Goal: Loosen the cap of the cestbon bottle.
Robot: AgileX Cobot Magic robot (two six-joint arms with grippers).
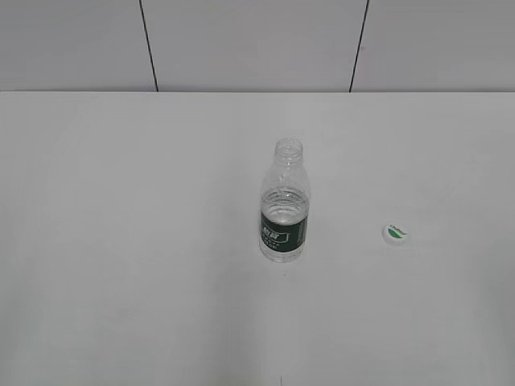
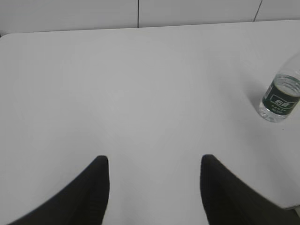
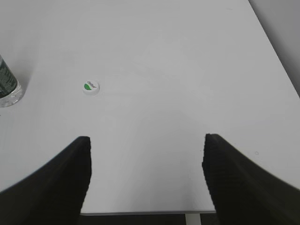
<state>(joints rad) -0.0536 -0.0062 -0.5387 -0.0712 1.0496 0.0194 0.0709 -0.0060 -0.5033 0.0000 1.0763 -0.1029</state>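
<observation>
The cestbon bottle [image 1: 284,207] stands upright near the middle of the white table, its neck open with no cap on it. It also shows at the right edge of the left wrist view [image 2: 281,93] and at the left edge of the right wrist view [image 3: 7,86]. The white cap [image 1: 394,234] with the green leaf mark lies flat on the table to the bottle's right, apart from it; it shows in the right wrist view [image 3: 91,87] too. My left gripper [image 2: 152,161] is open and empty, well away from the bottle. My right gripper [image 3: 146,140] is open and empty, near the table's front edge.
The white table [image 1: 145,241] carries only the bottle and the cap. A tiled wall [image 1: 257,40] rises behind its far edge. The table's front edge and right edge show in the right wrist view [image 3: 140,212].
</observation>
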